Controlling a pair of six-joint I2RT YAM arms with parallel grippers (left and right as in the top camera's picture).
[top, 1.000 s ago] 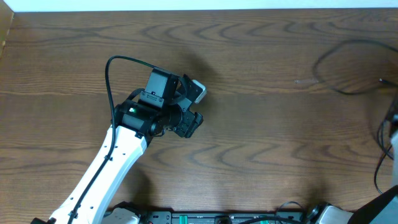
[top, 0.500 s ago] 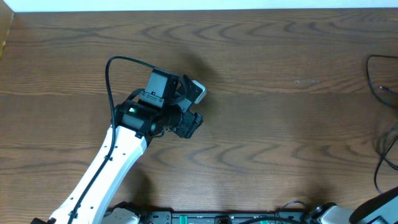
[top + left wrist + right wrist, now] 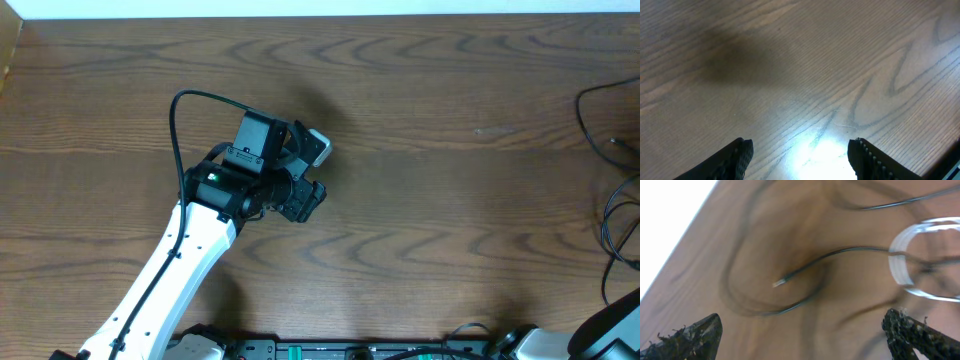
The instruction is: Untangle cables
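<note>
Plainly, the cables (image 3: 850,250) lie bunched at the right edge of the table (image 3: 420,200), and in the overhead view some loops run out of the picture there. The right gripper (image 3: 802,330) hangs over them with its jaws spread wide and nothing between them. Below it a thin black strand ends in a silver tip (image 3: 777,283), and a pale, see-through ring (image 3: 900,265) sits to the right. That view is blurred, so I cannot tell which strands cross over which.

The main risk is a blind grab. If the jaws close where two strands overlap, a pull would likely tighten the knot rather than free it. Catching the ring with a cord could do the same.

The second risk is the edge. A tug toward the right could drag the whole bunch off the table.

The left gripper (image 3: 800,150) is also open and empty. It sits over bare wood on the left side, well apart from the cables. With nothing pinning the bunch, a pull on one strand would probably move all of it together.
</note>
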